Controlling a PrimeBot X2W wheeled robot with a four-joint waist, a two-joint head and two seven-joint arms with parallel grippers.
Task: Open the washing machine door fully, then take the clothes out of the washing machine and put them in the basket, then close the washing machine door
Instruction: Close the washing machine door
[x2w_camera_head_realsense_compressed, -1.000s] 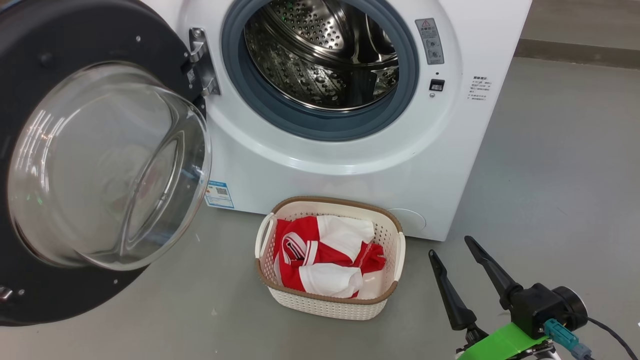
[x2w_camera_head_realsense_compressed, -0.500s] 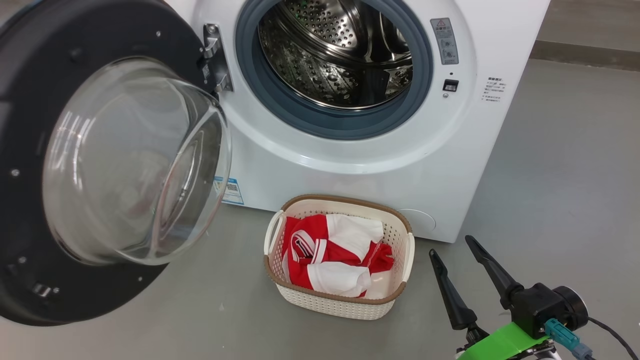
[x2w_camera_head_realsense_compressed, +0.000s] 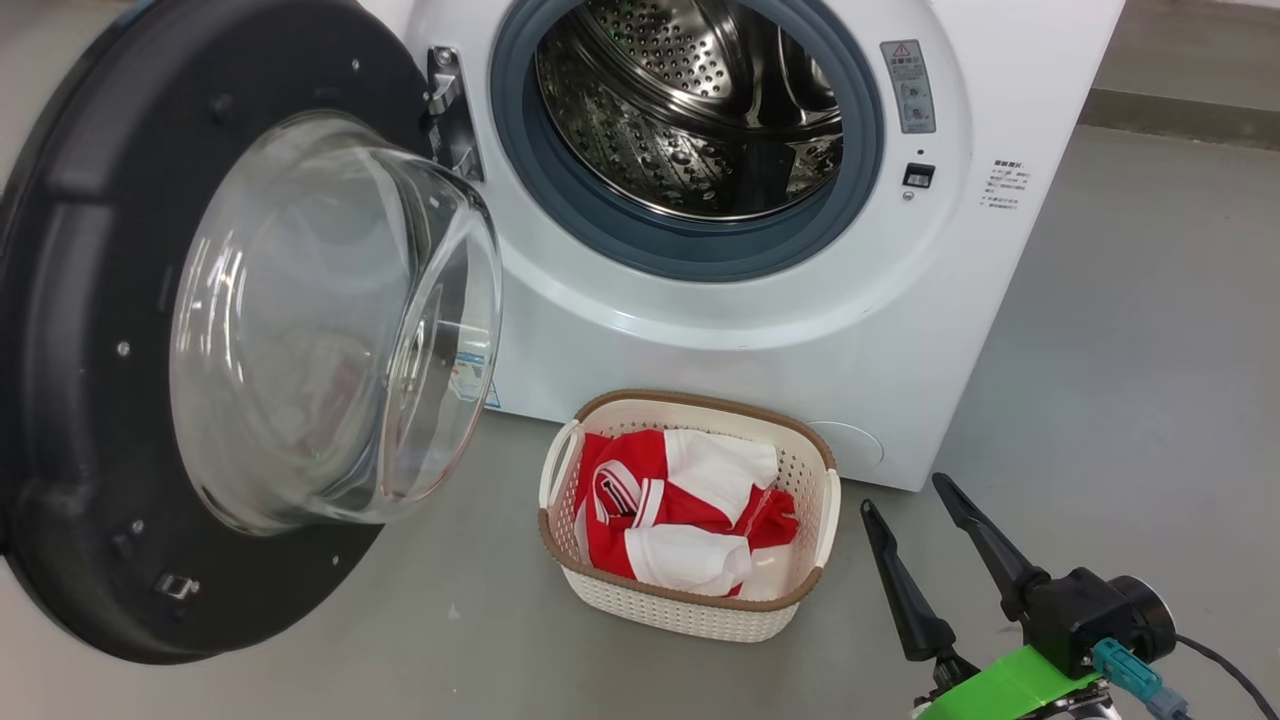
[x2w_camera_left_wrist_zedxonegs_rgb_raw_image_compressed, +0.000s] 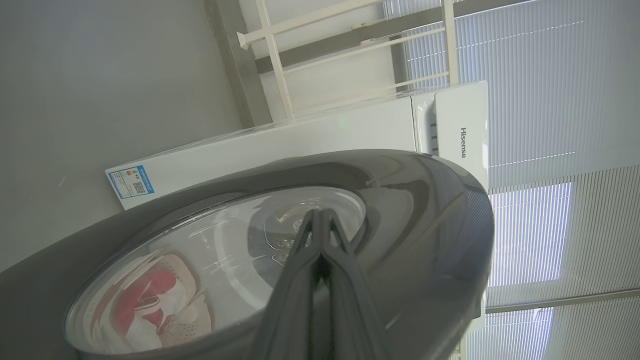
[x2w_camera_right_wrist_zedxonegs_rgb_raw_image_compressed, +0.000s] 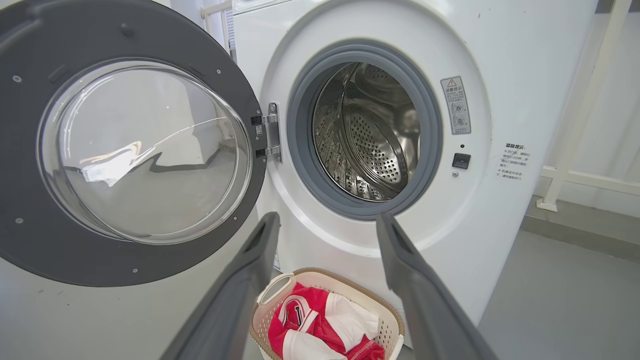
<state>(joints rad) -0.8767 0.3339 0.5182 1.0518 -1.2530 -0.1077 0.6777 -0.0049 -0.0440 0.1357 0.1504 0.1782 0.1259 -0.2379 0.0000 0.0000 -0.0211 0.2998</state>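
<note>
Head view update: the washing machine door (x2w_camera_head_realsense_compressed: 300, 330), at 9 o'clock of the washing machine (x2w_camera_head_realsense_compressed: 750, 330), has swung inward over the last second, and its glass now overlaps the blue label (x2w_camera_head_realsense_compressed: 470, 366). My left tool (x2w_camera_left_wrist_zedxonegs_rgb_raw_image_compressed: 319, 216) is pinched narrow against the door's outer face, pushing I'd guess. The clothes (x2w_camera_head_realsense_compressed: 690, 510) sit in the basket (x2w_camera_head_realsense_compressed: 700, 398) at 6 o'clock of the drum (x2w_camera_head_realsense_compressed: 690, 110), which looks empty. My right tool (x2w_camera_head_realsense_compressed: 904, 492) hangs wide, holding nothing. Only the closing seems left.

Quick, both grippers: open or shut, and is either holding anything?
Left gripper: closed, nothing between its fingers, pointing at the outer face of the door.
Right gripper: open, empty.
</note>
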